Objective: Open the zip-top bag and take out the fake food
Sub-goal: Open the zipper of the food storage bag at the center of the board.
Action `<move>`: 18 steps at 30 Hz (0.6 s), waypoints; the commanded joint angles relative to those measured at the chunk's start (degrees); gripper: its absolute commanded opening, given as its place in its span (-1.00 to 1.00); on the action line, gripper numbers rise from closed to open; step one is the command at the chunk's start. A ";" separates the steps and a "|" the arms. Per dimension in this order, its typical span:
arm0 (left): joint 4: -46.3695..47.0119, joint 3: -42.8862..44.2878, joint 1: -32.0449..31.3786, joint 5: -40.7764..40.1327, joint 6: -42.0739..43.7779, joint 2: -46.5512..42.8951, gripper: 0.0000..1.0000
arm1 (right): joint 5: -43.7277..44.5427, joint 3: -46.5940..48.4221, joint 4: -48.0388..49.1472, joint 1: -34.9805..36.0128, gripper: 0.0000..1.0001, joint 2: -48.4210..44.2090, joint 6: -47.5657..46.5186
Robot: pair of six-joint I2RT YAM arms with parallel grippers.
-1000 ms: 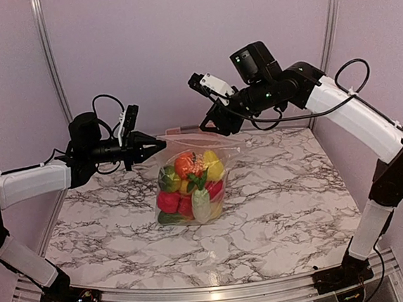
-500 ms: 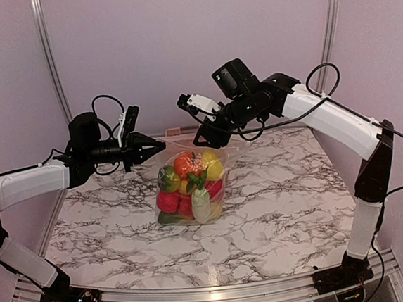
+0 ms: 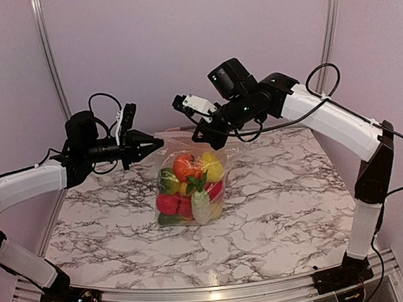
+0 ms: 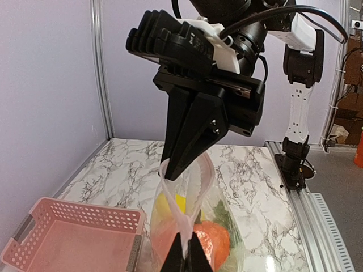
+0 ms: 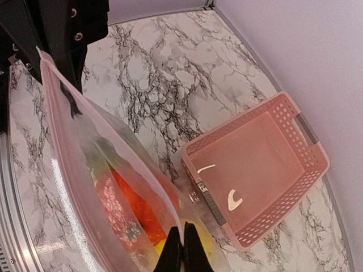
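Top external view gives you the zip-top bag (image 3: 161,154) standing upright near the middle of the desk (image 3: 282,186), with the fake food (image 3: 186,168) piled inside it, red, orange, yellow and green, and a white radish at the front. Your left tool (image 3: 150,143) is clamped on the left end of the bag's top edge; the left wrist view shows its tips closed on the white zip strip. Your right tool (image 3: 205,138) is clamped on the opposite side of the rim; the right wrist view shows the tips together on the plastic edge. The mouth is stretched between the two tools. The left arm reaches in level from the left, its tool horizontal. The right arm arches over from the right, its tool angled downward. A pink basket (image 5: 255,158) sits on the desk just behind the bag.
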 commanded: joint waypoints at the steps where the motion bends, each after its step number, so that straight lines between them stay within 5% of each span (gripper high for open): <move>1: 0.61 0.64 -0.34 -1.68 -2.48 -2.66 -0.79 | 2.65 1.55 -0.34 0.85 -1.00 -0.84 3.04; 7: 4.93 -2.30 -2.07 -8.61 -10.52 -5.42 -0.01 | 4.00 0.10 -0.44 2.87 -1.00 -4.22 8.93; 11: 3.95 -2.64 -3.45 -17.79 -19.41 -8.15 0.21 | 6.04 1.69 -1.25 6.24 -1.00 -3.87 14.98; 18: -13.33 -1.87 -4.14 -37.86 -37.20 -19.03 0.37 | 11.75 4.20 -1.40 7.62 -1.00 -2.08 29.04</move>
